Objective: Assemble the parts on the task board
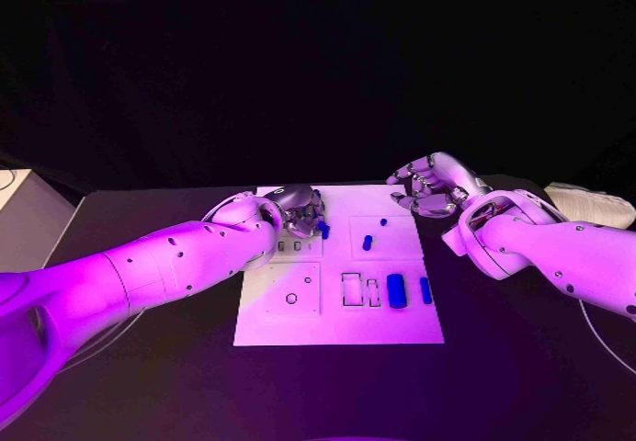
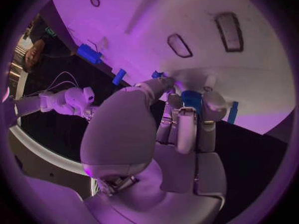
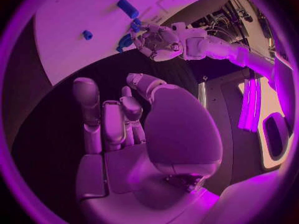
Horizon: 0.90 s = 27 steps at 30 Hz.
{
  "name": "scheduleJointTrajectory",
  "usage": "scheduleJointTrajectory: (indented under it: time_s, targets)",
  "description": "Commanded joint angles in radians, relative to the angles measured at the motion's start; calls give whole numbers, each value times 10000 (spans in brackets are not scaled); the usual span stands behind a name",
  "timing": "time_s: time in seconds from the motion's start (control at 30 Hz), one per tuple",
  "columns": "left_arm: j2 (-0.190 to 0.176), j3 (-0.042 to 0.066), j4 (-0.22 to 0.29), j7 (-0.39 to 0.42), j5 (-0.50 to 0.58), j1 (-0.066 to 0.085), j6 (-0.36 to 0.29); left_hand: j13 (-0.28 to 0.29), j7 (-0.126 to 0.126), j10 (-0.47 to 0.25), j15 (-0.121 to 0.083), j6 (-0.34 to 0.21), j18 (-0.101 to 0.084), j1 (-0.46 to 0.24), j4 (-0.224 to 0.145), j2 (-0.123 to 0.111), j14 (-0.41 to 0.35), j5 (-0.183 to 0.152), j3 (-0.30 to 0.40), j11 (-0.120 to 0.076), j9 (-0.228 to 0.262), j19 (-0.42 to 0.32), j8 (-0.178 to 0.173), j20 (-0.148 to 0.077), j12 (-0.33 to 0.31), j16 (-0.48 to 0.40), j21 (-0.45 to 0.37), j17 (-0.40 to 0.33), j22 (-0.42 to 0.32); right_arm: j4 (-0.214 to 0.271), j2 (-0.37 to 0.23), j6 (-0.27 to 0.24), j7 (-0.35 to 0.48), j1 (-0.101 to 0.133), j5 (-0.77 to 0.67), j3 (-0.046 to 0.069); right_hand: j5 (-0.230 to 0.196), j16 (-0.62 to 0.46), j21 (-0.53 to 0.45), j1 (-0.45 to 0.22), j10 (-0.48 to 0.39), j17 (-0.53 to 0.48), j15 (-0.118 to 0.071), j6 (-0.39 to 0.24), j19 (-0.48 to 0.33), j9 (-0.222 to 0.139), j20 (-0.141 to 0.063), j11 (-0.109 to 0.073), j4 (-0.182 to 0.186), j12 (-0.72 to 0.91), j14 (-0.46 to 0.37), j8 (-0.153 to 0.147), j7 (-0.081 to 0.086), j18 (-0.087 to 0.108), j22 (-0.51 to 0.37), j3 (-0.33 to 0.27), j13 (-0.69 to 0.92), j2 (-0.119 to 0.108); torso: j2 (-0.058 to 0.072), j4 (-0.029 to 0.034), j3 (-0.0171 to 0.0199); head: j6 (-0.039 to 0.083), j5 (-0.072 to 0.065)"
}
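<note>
- Left hand [image 1: 300, 208] pinches a blue part [image 2: 191, 100] over the board [image 1: 338, 322], probably to seat it.
- Right hand [image 1: 431, 184] hangs empty, fingers loosely curled, off the board's far corner.

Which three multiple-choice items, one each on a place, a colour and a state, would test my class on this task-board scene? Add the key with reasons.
1. Where does the largest blue part lie?
A. On the black table beside the board
B. On the board's far left corner
C. On the near right area of the task board

2. What colour are the small parts on the board?
A. Blue
B. Yellow
C. Red

3. What is the right hand doing?
A. Gripping a part
B. Holding nothing, above the board's far right corner
C. Pressing flat on the board's middle

Key: 1 C, as the head view shows it beside the rectangular slots at the near right. 2 A, as every loose piece looks blue. 3 B, as the right wrist view shows its fingers apart and empty.
</note>
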Motion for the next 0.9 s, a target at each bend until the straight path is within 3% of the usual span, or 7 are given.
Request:
scheduleJointTrajectory:
  time_s: [0.03, 0.3, 0.63, 0.9]
  targets:
    - [36, 7, -22, 270, 395, -3, -83, 7, -18, 54, -45, 4, -110, -38, 2, 42, 35, -60, -2, -3, 183, 32, 60, -71, -22, 43, 49, 547, 13, 13, -2, 20, 26, 3, 15, 4, 66, 49, 64, -70, 88, 23, 6, -95, 56, 14, -7, 2, 48, 79, 48, 62, 3, -68, 43, 14, 25, -4, -3, -3, 0, -4, 8]
    - [13, 8, -116, 545, 545, -3, -414, 113, -32, 159, -62, -9, -125, 12, -60, 48, 63, -60, 54, -24, 198, 76, 78, -83, 20, 64, 104, 595, 95, 2, -7, 21, 19, 3, 15, 4, 69, 80, 90, -74, 96, 51, 7, -94, 63, 16, -6, 1, 52, 106, 58, 65, 2, -72, 75, 14, 52, -1, -5, 0, 1, 9, -4]
    - [-202, 22, 55, 1541, 710, -29, -1212, 707, -133, 836, -159, 273, -190, -26, -174, 51, 214, -53, 178, -133, 351, 290, 346, -158, 279, 165, 344, 832, 429, 32, -16, 127, -63, 3, 15, 3, 70, 398, 455, -70, 306, 337, 3, -89, 195, 38, -6, -3, 58, 632, 169, 91, -7, -133, 510, 4, 553, 17, -1, -5, -7, 38, -17]
    - [-640, 210, 578, 2415, 1099, -165, -1906, 837, -155, 966, -178, 320, -191, -34, -199, 55, 232, -43, 222, -153, 377, 295, 388, -177, 328, 175, 356, 856, 441, 188, -26, 360, -333, 2, 174, 3, 55, 674, 796, -131, 465, 583, 8, -130, 324, 47, -2, 6, 118, 1035, 275, 86, 0, -191, 914, -20, 940, 62, -9, 12, -8, 74, -42]
